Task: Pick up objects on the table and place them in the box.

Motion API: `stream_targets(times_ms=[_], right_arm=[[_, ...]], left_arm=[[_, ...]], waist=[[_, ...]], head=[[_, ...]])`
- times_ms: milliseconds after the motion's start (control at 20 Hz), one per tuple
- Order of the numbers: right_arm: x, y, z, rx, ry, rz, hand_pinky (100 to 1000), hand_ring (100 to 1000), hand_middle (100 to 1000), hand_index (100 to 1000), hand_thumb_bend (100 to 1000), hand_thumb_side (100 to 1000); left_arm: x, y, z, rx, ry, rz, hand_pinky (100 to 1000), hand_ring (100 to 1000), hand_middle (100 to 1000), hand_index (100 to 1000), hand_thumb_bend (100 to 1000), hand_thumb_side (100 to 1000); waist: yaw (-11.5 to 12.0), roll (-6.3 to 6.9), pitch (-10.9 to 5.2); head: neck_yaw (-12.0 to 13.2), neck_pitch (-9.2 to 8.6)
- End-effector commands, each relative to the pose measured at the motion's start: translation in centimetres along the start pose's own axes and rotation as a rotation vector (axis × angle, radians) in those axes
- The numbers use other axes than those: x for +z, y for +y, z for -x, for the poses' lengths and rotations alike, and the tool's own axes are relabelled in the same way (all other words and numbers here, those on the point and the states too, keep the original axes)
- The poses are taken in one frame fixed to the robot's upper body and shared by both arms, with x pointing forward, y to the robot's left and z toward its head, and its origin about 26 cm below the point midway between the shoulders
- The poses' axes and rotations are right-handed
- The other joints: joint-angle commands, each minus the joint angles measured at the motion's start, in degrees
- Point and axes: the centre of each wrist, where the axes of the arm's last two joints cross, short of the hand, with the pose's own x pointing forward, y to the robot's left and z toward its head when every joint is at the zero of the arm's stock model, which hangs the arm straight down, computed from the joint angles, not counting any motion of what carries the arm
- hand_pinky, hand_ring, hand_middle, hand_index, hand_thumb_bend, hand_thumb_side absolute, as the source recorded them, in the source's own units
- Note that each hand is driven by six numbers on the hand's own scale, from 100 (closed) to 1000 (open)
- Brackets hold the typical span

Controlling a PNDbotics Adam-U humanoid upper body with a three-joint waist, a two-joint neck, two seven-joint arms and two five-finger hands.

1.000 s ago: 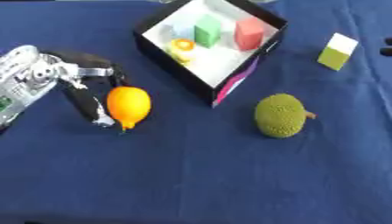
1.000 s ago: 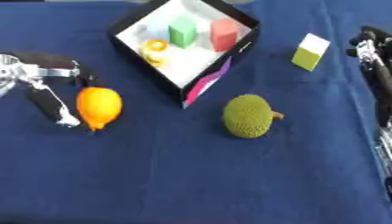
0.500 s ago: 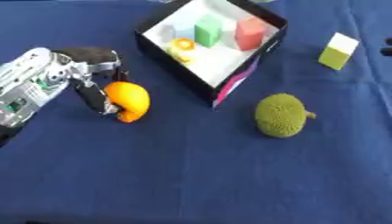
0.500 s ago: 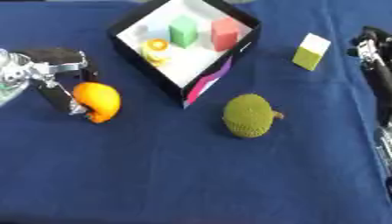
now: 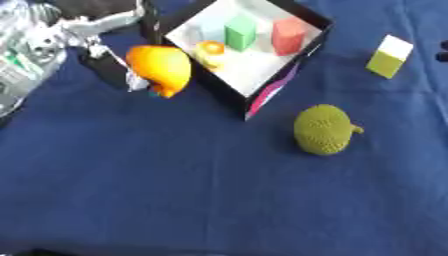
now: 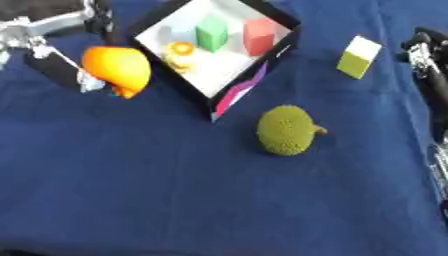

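Note:
My left hand (image 5: 92, 35) comes in from the upper left and is shut on an orange fruit (image 5: 159, 67), held just beside the left wall of the black box (image 5: 273, 92). On the box's white floor lie a green block (image 5: 240, 32), a red block (image 5: 287, 36) and a small orange ring shape (image 5: 210, 48). A bumpy green fruit (image 5: 325, 129) lies on the blue cloth to the right of the box's near corner. A yellow-green and white block (image 5: 389, 56) sits further right. My right hand (image 6: 429, 60) rests at the right edge, fingers relaxed.
A blue cloth (image 5: 175, 190) covers the whole table. The box stands tilted like a diamond at the top centre. The cloth's near half holds nothing I can see.
My left hand has carried the orange fruit away from me and to the right, up to the box's left wall. The green fruit, the block and my right hand have stayed put.

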Motion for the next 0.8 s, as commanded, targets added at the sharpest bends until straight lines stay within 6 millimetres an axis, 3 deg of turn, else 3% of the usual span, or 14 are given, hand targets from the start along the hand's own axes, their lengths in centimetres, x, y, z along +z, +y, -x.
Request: stream_targets(times_ms=[50, 200, 400, 600, 800], right_arm=[[-0.3, -0.5, -0.7, 0.012, -0.026, 0.006, 984, 767, 722, 860, 100, 695], [-0.3, -0.3, -0.7, 0.004, -0.027, 0.003, 984, 767, 722, 860, 100, 695], [-0.5, 0.1, -0.9, -0.011, -0.033, -0.004, 984, 767, 722, 860, 100, 694], [-0.6, 0.6, -1.2, -0.029, -0.042, -0.017, 984, 767, 722, 860, 100, 692], [-0.7, 0.9, -1.3, -0.039, -0.048, -0.023, 984, 767, 721, 859, 100, 692]], left_arm=[[-3.2, 1.1, 0.4, 0.005, 0.013, -0.018, 681, 648, 576, 521, 367, 100], [-7.5, 0.4, 0.7, -0.016, 0.010, -0.015, 688, 656, 584, 526, 382, 100], [-11.9, -1.9, 1.5, -0.085, 0.044, -0.007, 702, 678, 604, 540, 449, 100], [-14.6, -5.1, 2.4, -0.164, 0.099, 0.010, 712, 690, 615, 551, 476, 100], [-15.7, -7.1, 3.1, -0.171, 0.120, 0.006, 711, 688, 617, 556, 450, 100]], waist=[[-0.1, 0.05, -2.82], [-0.4, -0.16, -2.85], [-1.1, -0.37, -2.85], [-1.9, -0.65, -2.77], [-2.4, -0.68, -2.61]], head=[[0.4, 0.21], [0.8, 0.22], [1.5, 0.06], [2.4, -0.15], [2.9, -0.18]])
